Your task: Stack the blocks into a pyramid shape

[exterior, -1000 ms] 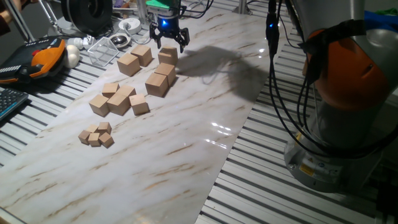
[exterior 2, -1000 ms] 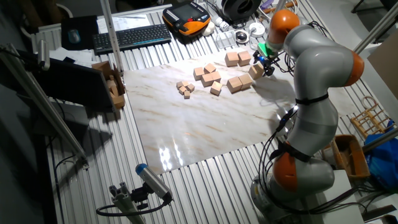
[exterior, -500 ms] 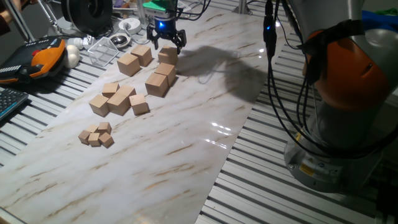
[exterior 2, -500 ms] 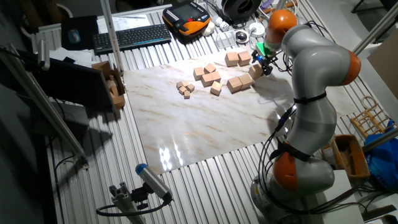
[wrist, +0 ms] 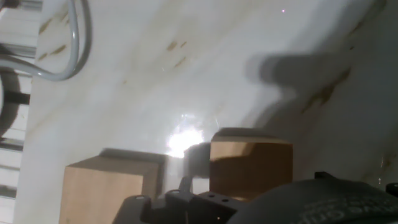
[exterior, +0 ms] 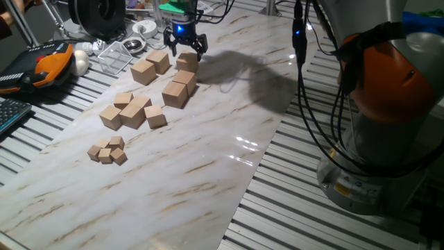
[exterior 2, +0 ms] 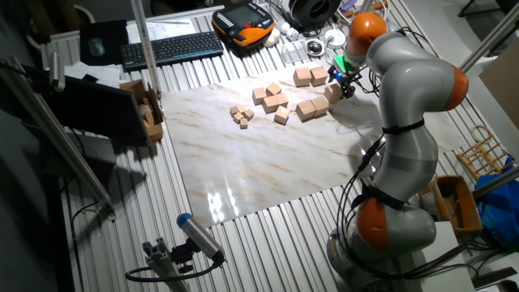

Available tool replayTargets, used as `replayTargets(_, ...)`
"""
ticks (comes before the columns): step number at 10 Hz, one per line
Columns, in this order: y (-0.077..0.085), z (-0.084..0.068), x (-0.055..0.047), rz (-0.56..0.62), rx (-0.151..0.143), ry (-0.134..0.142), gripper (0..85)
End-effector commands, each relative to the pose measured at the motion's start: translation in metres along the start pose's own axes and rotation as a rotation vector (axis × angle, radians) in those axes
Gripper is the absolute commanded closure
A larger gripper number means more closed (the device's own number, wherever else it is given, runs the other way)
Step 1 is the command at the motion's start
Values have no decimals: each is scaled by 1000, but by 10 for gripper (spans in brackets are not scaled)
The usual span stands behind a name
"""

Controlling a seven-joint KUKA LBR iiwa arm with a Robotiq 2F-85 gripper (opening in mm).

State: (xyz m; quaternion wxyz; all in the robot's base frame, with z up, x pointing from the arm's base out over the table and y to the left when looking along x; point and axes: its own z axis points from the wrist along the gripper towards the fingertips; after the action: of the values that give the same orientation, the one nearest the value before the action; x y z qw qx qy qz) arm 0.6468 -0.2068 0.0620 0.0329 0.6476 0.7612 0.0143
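Note:
Five large tan blocks lie at the far end of the marble board. Two sit side by side (exterior: 143, 71) (exterior: 159, 60), two more touch each other (exterior: 175, 93) (exterior: 186, 78), and one (exterior: 187, 61) stands alone beyond them. My gripper (exterior: 186, 47) hangs just above that lone block with its fingers spread open and empty. In the other fixed view the gripper (exterior 2: 345, 81) is over the same block (exterior 2: 334, 92). The hand view shows that block (wrist: 252, 163) close below and a second block (wrist: 111, 186) to its left.
Medium cubes (exterior: 132, 111) and tiny cubes (exterior: 107, 151) lie nearer on the board. An orange teach pendant (exterior: 48, 64), a clear tray with bowls (exterior: 119, 53) and a keyboard (exterior 2: 172, 49) lie off the board. The arm's base (exterior: 388, 139) stands at the right.
The gripper has barely moved over the lone block. The blocks have not moved.

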Motion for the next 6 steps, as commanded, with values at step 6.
replayTargets(6,-2,10,-2,40,16,36,0)
